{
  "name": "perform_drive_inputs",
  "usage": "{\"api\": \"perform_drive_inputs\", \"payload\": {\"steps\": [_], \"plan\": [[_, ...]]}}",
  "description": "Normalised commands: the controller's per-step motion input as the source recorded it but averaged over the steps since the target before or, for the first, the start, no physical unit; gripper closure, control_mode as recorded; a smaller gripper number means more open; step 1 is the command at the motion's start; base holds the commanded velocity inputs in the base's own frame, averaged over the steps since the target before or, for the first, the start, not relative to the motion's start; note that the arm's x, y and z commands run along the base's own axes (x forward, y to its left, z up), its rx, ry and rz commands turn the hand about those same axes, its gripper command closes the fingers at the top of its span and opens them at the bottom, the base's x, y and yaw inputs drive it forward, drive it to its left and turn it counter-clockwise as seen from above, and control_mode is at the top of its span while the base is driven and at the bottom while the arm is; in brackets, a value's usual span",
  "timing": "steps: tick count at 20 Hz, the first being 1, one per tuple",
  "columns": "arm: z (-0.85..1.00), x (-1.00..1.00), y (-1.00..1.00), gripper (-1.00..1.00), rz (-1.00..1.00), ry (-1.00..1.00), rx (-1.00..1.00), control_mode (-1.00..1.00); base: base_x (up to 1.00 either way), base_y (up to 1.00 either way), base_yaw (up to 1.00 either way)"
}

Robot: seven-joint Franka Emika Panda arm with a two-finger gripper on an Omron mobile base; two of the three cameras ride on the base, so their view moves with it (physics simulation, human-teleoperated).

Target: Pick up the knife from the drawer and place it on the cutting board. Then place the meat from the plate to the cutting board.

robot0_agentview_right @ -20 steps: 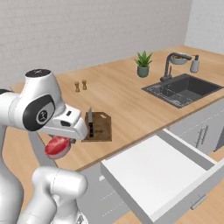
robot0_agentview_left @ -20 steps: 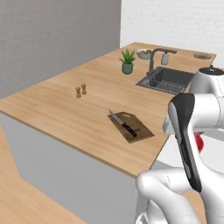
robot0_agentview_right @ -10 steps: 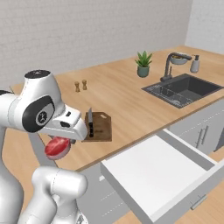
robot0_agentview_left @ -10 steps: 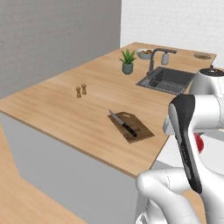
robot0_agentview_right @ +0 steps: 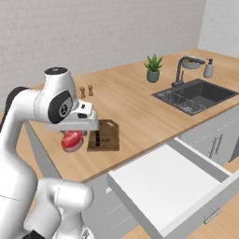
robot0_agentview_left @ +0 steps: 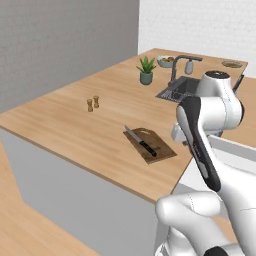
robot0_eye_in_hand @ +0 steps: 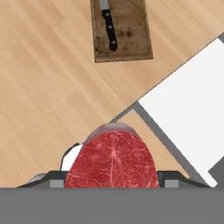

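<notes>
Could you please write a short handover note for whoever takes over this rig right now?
Claw: shut on the red-pink chunk of raw meat, held above the counter.
Slim black-handled knife: already lying on the dark brown wooden cutting board.
White pull-out drawer: open, nothing visible inside.
Done: knife placed, meat picked up.
Left: carry the meat over the cutting board, lower it beside the knife and release.

The arm folds low, its pincer (robot0_eye_in_hand: pixel 113 175) clamped around the meat (robot0_eye_in_hand: pixel 111 159).
</notes>
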Motion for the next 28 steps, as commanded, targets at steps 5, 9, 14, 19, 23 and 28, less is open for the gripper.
{"api": "perform_drive_inputs", "payload": {"steps": [5,9,14,19,23,28], "plan": [[-0.04,1.0,-0.1,1.0,0.37,0.09,0.01,-1.0,0.0,0.0,0.0],[-0.12,1.0,-0.19,1.0,0.3,0.08,0.0,-1.0,0.0,0.0,0.0],[-0.01,1.0,-0.04,1.0,0.13,0.16,0.0,-1.0,0.0,0.0,0.0],[-0.15,0.9,0.0,1.0,-0.02,0.01,0.0,-1.0,0.0,0.0,0.0],[-0.71,0.35,0.0,1.0,-0.02,0.0,0.0,-1.0,0.0,0.0,0.0],[-1.0,0.56,0.0,1.0,0.0,0.0,0.0,-1.0,0.0,0.0,0.0]]}}
